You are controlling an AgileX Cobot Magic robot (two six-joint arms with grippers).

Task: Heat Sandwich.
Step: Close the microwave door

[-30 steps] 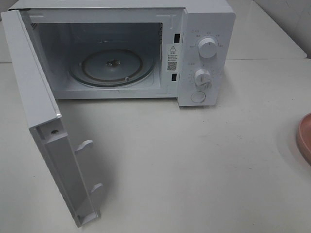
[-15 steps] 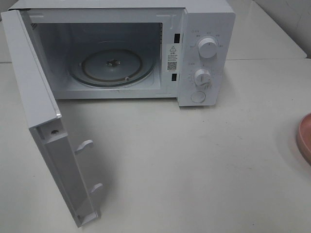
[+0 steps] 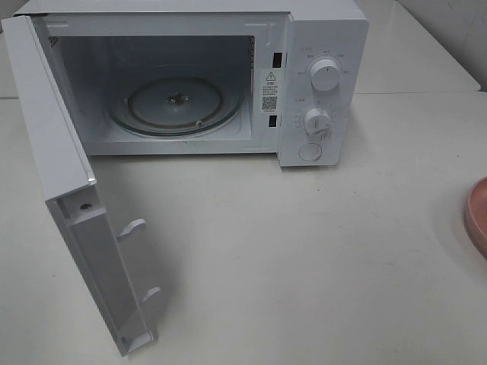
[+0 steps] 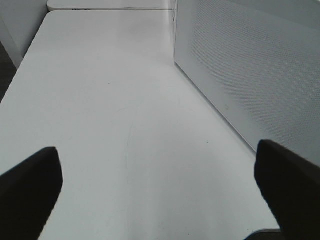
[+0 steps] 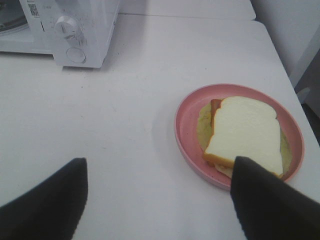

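Note:
The sandwich, white bread with a tan crust and pale filling, lies on a round pink plate on the white table. My right gripper hovers open on the near side of the plate. One of its dark fingers overlaps the plate's rim in the right wrist view, and nothing is held. The exterior view shows only the plate's edge at the far right. My left gripper is open over bare table, empty. Neither gripper appears in the exterior view.
The white microwave stands at the back with its door swung wide open to the left. Its glass turntable carries nothing. The left wrist view shows the door's dotted outer face close beside the left gripper.

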